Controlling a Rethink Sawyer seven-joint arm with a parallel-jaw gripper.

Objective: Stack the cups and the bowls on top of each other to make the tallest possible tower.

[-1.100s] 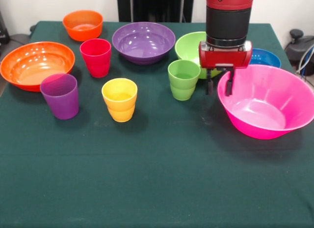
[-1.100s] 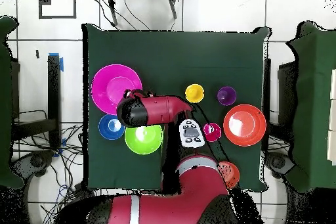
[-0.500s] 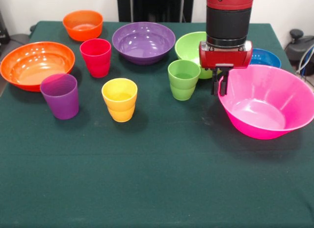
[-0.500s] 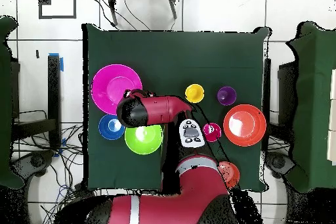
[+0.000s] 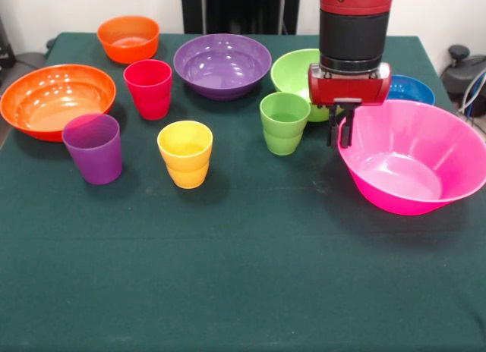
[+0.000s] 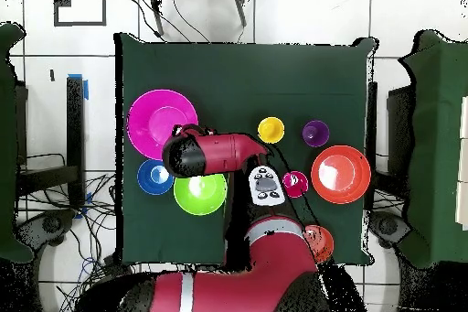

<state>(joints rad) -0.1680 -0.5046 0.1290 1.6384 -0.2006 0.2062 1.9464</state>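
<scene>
My gripper [image 5: 339,136] hangs over the left rim of the large pink bowl [image 5: 410,162], its two fingers drawn close with the rim between them. In the overhead view the arm covers the right edge of the pink bowl [image 6: 155,118]. Just left of the gripper stands the green cup [image 5: 284,123]. The yellow cup [image 5: 185,153], purple cup [image 5: 93,147] and red cup [image 5: 148,88] stand apart further left. Behind are the lime bowl [image 5: 292,71], partly hidden by the arm, the blue bowl [image 5: 414,88], the purple bowl [image 5: 222,64], the small orange bowl [image 5: 127,37] and the large orange bowl [image 5: 57,98].
Everything sits on a dark green cloth-covered table [image 5: 243,276]; its whole near half is bare cloth. Nothing is stacked: each cup and bowl stands upright on its own. From overhead, the lime bowl [image 6: 201,194] and blue bowl [image 6: 154,177] lie close beside the arm.
One second ago the fingers stood wider apart astride the pink bowl's rim; they have since closed in on it. Nothing has moved in the last half second.
</scene>
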